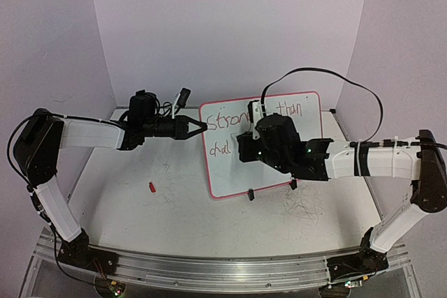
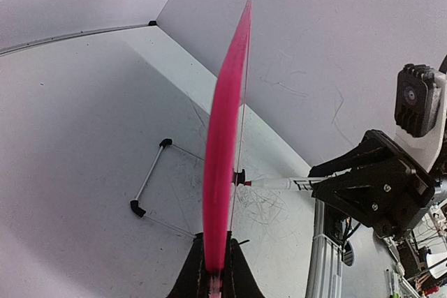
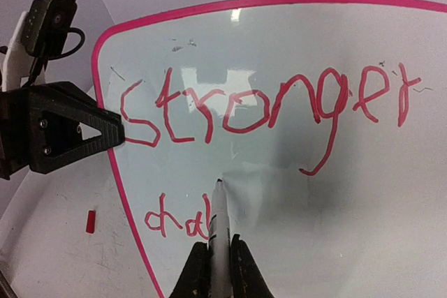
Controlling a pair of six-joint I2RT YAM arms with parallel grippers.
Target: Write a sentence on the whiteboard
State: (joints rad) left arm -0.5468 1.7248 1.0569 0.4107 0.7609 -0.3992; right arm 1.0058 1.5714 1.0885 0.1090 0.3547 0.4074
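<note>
We steady the whiteboard (image 1: 230,172), which stands tilted toward the far edge of the table (image 1: 174,214). Our left gripper (image 1: 199,128) is clamped on its left rim, and our right gripper (image 3: 218,259) is closed around the marker (image 3: 218,218), tip at the board. Of the sentence (image 3: 265,106), "Stronger than" fills the top line and "chal" is begun below, so we judge only the rest of that last word is left.

Top view: right arm (image 1: 279,143) hides the middle of the sentence (image 1: 225,120) (only "Stron", "than", "chal" legible). Left wrist view: whiteboard (image 2: 223,151) edge-on, blurred, its writing face unseen.
</note>
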